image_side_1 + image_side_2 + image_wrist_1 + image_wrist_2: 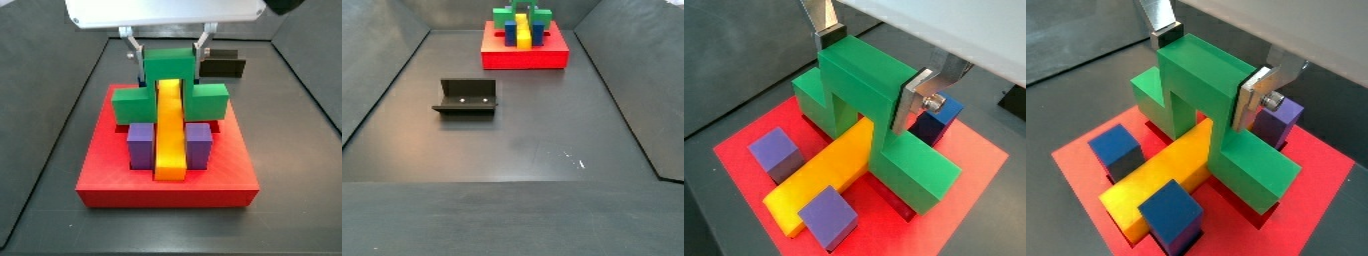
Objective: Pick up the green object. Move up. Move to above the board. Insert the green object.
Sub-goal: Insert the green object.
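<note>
The green object [922,168] [1256,172] [131,102] is held just above its slot in the red board [981,152] [167,190] [523,58]. It straddles the long yellow bar [824,170] [168,130], with its wide wings low on either side. My gripper [871,72] [1211,70] [170,55] comes down from above. Its silver fingers [914,95] press on the two opposite faces of the raised middle cube, shut on it. Two purple blocks [140,140] [201,140] flank the yellow bar in front of the green wings.
In a side view a dark blackish block [223,63] lies behind the board to the right. The fixture [466,98] stands on the dark floor well away from the board. Grey walls enclose the floor.
</note>
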